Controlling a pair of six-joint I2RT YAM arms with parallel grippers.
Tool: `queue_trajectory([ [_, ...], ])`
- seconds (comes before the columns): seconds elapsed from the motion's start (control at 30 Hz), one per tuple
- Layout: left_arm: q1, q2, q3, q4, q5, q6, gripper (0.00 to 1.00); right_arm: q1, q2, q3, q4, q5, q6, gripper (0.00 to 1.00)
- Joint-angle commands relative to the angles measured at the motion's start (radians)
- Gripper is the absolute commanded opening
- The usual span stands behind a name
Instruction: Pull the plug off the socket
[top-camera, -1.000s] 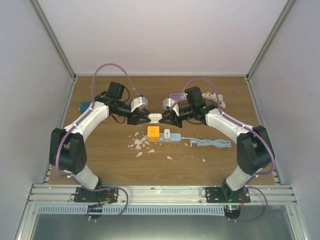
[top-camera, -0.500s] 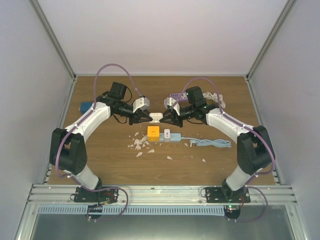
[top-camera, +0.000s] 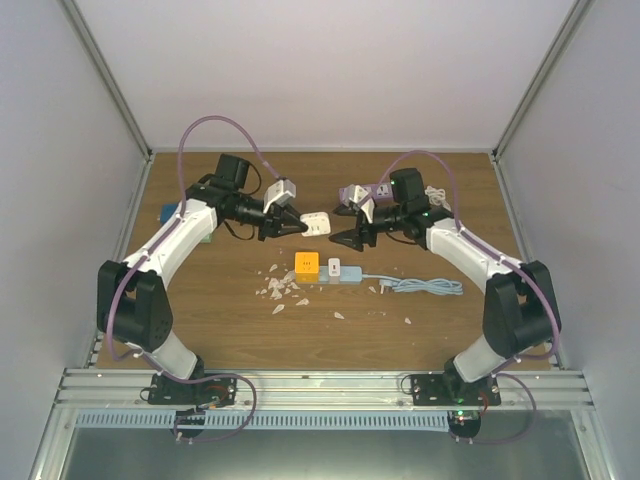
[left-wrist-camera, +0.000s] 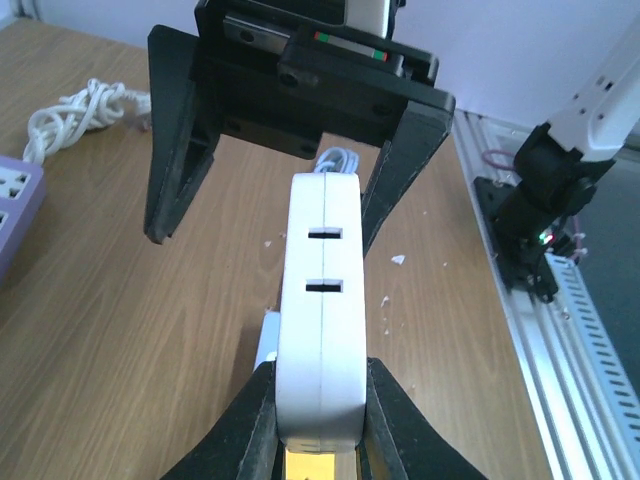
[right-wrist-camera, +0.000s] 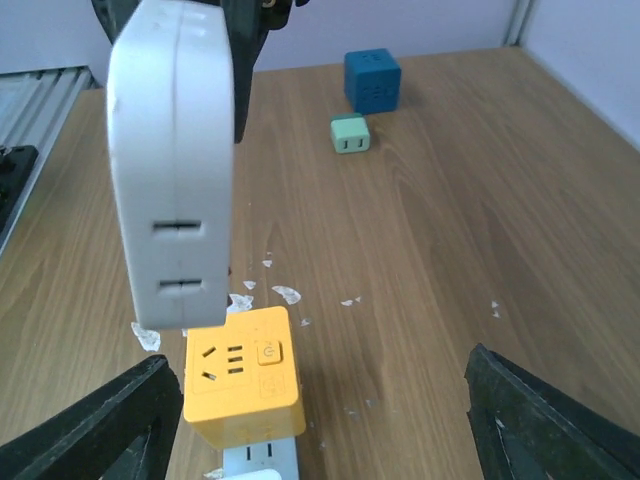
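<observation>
My left gripper (top-camera: 300, 227) is shut on a white plug adapter (top-camera: 316, 226) and holds it in the air above the table. In the left wrist view the adapter (left-wrist-camera: 322, 300) is clamped between my lower fingers, its face with two slots turned toward the camera. My right gripper (top-camera: 347, 238) stands open just right of it, empty, its fingers (left-wrist-camera: 170, 150) wide apart. From the right wrist view the adapter (right-wrist-camera: 175, 170) hangs apart from my right gripper (right-wrist-camera: 320, 430). Below lies the socket strip (top-camera: 352, 276), carrying a yellow cube adapter (top-camera: 306, 264) and a small white plug (top-camera: 334, 267).
White chips (top-camera: 280, 290) litter the wood near the strip. The strip's cable (top-camera: 430, 287) is bundled to the right. A blue cube (right-wrist-camera: 372, 80) and a green plug (right-wrist-camera: 350, 134) sit at the far left, a purple strip (left-wrist-camera: 15, 210) and a coiled white cord (left-wrist-camera: 80, 105) at the back right.
My right gripper has opened, let go of the white adapter and drawn back to the right. The left gripper closed on the adapter and lifted it slightly back.
</observation>
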Motion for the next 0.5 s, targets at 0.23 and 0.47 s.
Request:
queue_trajectory([
  [0.23,0.004,-0.032,0.071,0.069,0.205,-0.168,0.0,-0.004,-0.1,-0.083,0.318,0.063,0.19,0.87],
  [0.47,0.002,-0.032,0.062,0.13,0.246,-0.252,0.0,0.015,-0.111,-0.099,0.418,0.067,0.243,0.88],
])
